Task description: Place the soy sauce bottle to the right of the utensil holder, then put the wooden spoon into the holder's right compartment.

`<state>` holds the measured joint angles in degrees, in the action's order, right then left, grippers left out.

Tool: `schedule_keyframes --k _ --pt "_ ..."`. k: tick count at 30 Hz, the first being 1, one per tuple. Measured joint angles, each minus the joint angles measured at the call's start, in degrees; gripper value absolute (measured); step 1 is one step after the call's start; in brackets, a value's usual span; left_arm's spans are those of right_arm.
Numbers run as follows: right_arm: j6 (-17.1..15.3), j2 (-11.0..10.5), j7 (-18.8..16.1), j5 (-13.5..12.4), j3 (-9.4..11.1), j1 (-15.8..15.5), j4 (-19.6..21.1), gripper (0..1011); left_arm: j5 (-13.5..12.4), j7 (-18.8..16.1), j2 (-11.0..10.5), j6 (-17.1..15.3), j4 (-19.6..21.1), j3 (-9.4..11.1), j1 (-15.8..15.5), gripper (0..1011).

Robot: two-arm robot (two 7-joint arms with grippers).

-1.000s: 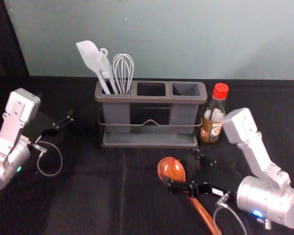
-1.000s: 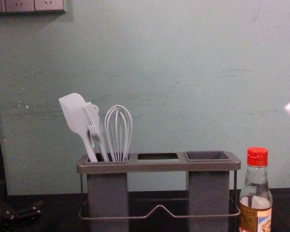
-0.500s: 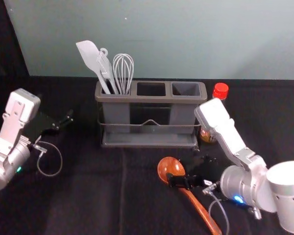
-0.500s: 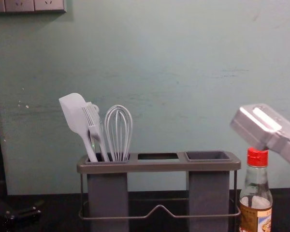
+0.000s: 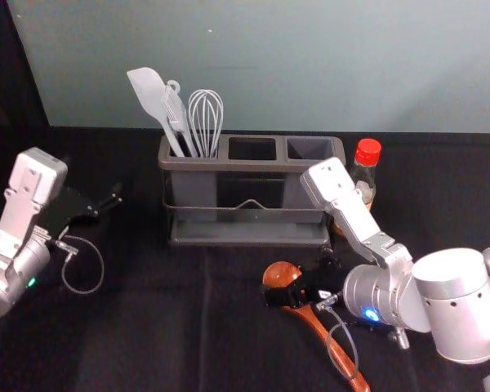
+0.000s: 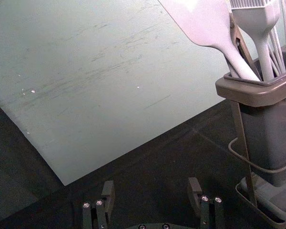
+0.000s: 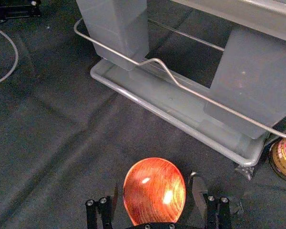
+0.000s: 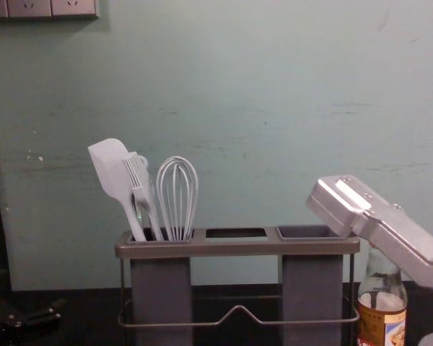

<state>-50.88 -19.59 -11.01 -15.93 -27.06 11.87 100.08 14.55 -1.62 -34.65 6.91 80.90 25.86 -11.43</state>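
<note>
In the head view, the right end effector [image 5: 302, 278] has moved inward over the past second and now sits low over the wooden spoon [image 5: 316, 328], in front of the right half of the utensil holder [image 5: 253, 166]. The spoon lies on the counter [image 5: 147, 327] with its bowl toward the holder and its handle pointing away from it. The soy sauce bottle [image 5: 364, 175] has kept its place just beside the holder's right end, so the first part of the task looks done and the spoon is the step in hand. The left end effector [image 5: 106, 201] has stayed parked off the holder's left side. The left wrist view shows its fingers [image 6: 195, 193] spread with nothing between them, beside the holder's left end. In the right wrist view, the right fingers [image 7: 113, 202] are spread on either side of the spoon's bowl, in front of the holder; they do not appear to pinch it, so the next need is probably to centre and close. In the chest view, the right arm [image 8: 390, 238] has swung in from the edge to the holder's right end and now crosses in front of the bottle's upper part; lifting the spoon toward the right compartment [image 5: 310, 149] could knock the bottle, so the arm should clear it first.
</note>
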Motion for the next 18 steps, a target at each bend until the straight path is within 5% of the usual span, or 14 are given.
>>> schedule_keyframes --k 18 --pt "-0.8 2.0 -0.3 3.5 -0.9 1.2 -1.8 1004 0.0 0.0 0.0 0.0 0.0 0.0 0.0 1005"
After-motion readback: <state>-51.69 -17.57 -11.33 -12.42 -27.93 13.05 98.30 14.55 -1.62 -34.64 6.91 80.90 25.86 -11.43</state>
